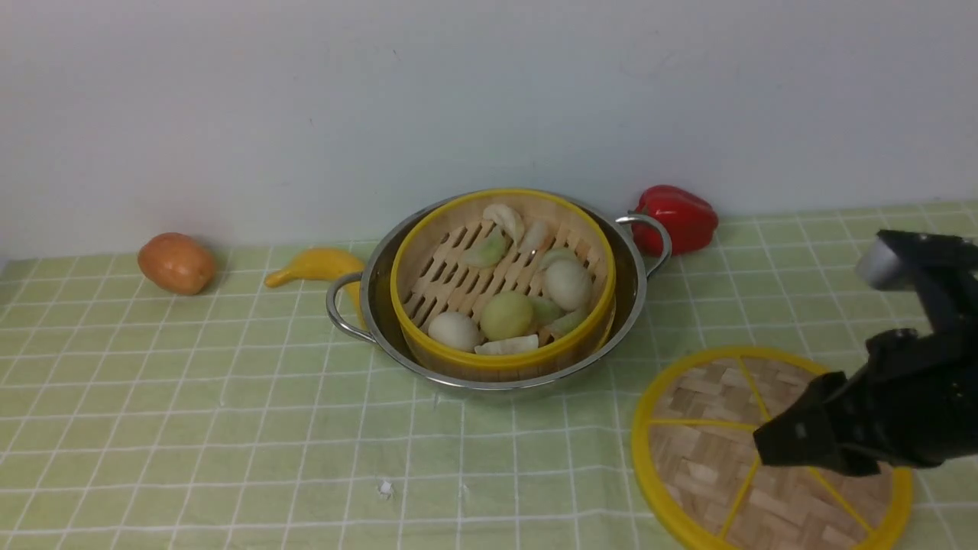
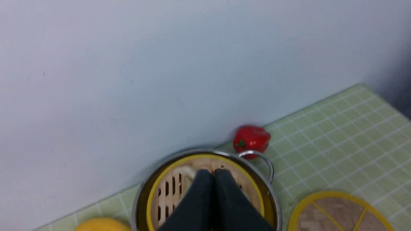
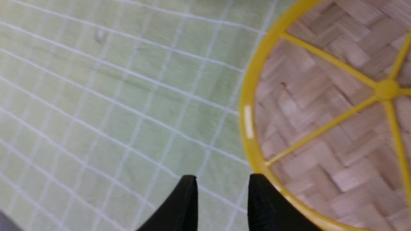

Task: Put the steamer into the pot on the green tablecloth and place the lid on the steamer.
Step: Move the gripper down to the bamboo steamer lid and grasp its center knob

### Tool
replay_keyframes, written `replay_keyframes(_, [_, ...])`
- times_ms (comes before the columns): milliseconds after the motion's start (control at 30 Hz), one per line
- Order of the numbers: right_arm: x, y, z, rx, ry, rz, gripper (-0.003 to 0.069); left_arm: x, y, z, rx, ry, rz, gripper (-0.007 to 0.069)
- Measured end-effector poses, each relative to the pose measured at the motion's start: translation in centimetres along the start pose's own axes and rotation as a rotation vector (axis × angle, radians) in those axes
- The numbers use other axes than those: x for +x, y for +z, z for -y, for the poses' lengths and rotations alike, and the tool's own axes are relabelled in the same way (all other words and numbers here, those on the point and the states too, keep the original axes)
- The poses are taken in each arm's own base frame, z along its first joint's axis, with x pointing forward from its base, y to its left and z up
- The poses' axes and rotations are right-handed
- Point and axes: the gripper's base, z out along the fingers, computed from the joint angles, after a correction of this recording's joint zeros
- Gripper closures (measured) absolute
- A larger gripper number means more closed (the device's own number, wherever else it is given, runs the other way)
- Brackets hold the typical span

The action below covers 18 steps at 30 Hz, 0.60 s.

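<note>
Got the steamer [image 1: 504, 360] sitting inside the pot [image 1: 634, 298], yellow rim poking up a bit above the steel. White and pale green buns and dumplings bunched on the near and right side of the slatted floor. Found the pot out on the green tablecloth [image 1: 191, 405], back toward the wall. Got a banana [image 1: 313, 266] right at its left handle (can't tell if touching) and a red bell pepper [image 1: 676, 218] just behind the right one. Also spotted an orange-brown oval veggie or fruit [image 1: 176, 263] further left, well apart from the rest.

Not covered yet: seeing the lid [image 1: 703, 435] lying flat on the cloth, near and to the right of the pot, not touching it.

Spotted the right gripper [image 3: 221, 179] over the lid, fingers spread apart with only cloth showing in the gap, one tip overlapping the yellow rim. Can't tell if touching. Not gripping anything.

Caught the left gripper [image 2: 213, 173] only in its own wrist cam, fingers clenched tight together, empty, held high and well short of the steamer.
</note>
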Motion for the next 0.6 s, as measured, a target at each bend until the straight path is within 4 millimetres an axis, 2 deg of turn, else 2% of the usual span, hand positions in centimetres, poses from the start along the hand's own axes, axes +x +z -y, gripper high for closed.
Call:
replay_keyframes(67, [-1.1, 0.1, 0.1, 0.078, 0.011, -0.008, 0.0419, 1.5, -0.7, 0.1, -0.015, 0.003, -0.037, 0.0648])
replay_keyframes(167, [-3.9, -0.3, 0.5, 0.227, 0.011, 0.013, 0.0419, 5.6, -0.8, 0.2, -0.04, -0.005, -0.156, 0.0648])
replay_keyframes(200, [-4.0, -0.3, 0.5, 0.235, 0.013, 0.012, 0.0419, 5.9, -0.8, 0.2, -0.039, -0.007, -0.164, 0.0648])
replay_keyframes(233, [-4.6, -0.4, 0.6, 0.262, 0.016, 0.015, 0.0419, 7.4, -0.7, 0.3, -0.041, -0.013, -0.206, 0.0648])
replay_keyframes(300, [-5.8, -0.1, 1.1, 0.329, 0.018, 0.006, 0.0419, 11.7, -0.3, 0.5, -0.034, -0.033, -0.306, 0.0648])
replay_keyframes(600, [-6.1, 4.8, 2.9, 0.351, 0.053, -0.131, 0.0419, 23.5, -0.9, 1.4, -0.083, -0.071, -0.2, 0.0648])
